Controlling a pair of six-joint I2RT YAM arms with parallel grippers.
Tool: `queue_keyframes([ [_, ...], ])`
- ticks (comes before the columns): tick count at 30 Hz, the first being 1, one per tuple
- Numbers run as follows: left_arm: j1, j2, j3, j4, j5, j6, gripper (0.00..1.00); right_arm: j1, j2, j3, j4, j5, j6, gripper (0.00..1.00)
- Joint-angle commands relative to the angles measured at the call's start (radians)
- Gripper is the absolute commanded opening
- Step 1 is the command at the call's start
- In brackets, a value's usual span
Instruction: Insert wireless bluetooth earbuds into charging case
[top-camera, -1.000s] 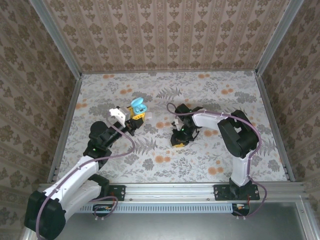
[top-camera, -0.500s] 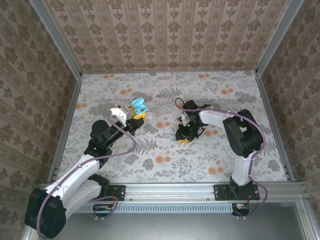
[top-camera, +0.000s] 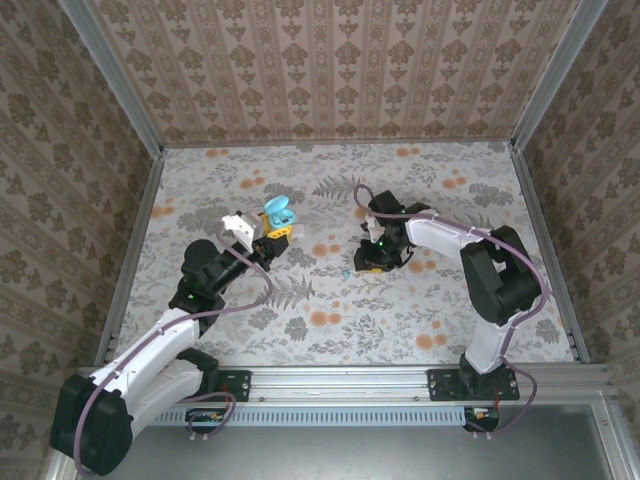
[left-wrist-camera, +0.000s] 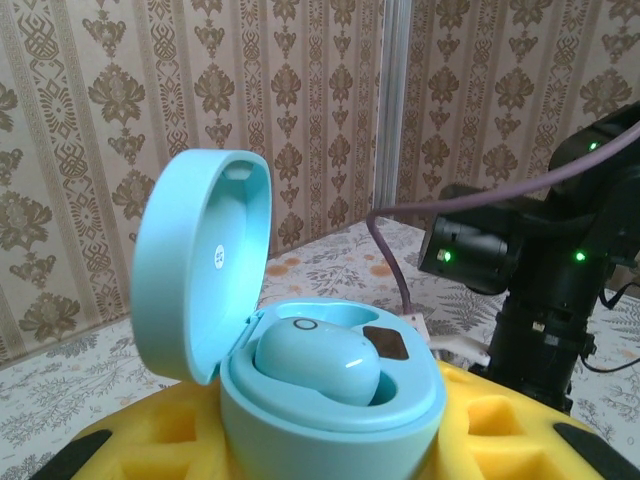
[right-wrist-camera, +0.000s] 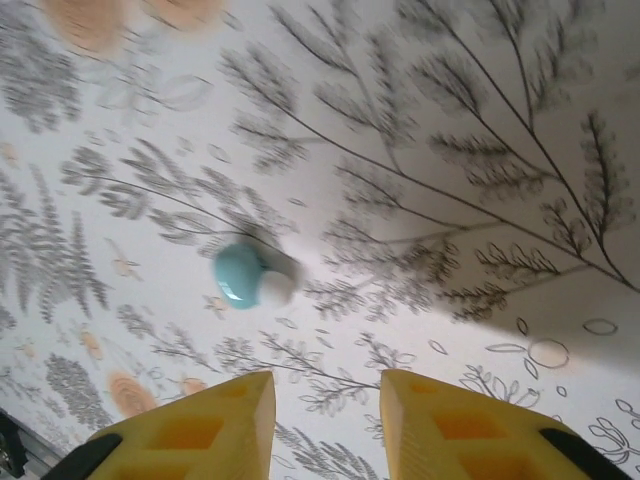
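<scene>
From the top camera, the left tool is raised over the left half of the surface, clamped on the open teal charging case. The right tool is down low near the middle. A loose teal earbud lies on the surface just off its tip, on the side toward the left arm. The right arm is clearly the nearer one.

From the left wrist, the case sits upright between the yellow pads with its lid swung back. One earbud is seated inside, and the socket beside it looks empty.

From the right wrist, the two yellow fingers stand apart with nothing between them. The loose earbud lies flat ahead of them and left of the gap. Its long axis runs roughly across the view, teal end left and white tip right. I judge that the pick depends on sliding the tool left and forward before I close it.
</scene>
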Motion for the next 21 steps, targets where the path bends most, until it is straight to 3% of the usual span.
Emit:
queue_keyframes([
  [1, 0.006, -0.009, 0.028, 0.022, 0.004, -0.013, 0.27, 0.035, 0.008, 0.068, -0.012, 0.023, -0.068, 0.37],
  [12, 0.009, -0.032, 0.024, 0.016, -0.002, -0.009, 0.27, 0.138, 0.21, 0.309, -0.196, 0.177, -0.211, 0.39],
  [21, 0.009, -0.043, 0.022, 0.008, -0.005, -0.007, 0.27, 0.179, 0.275, 0.374, -0.273, 0.242, -0.254, 0.37],
])
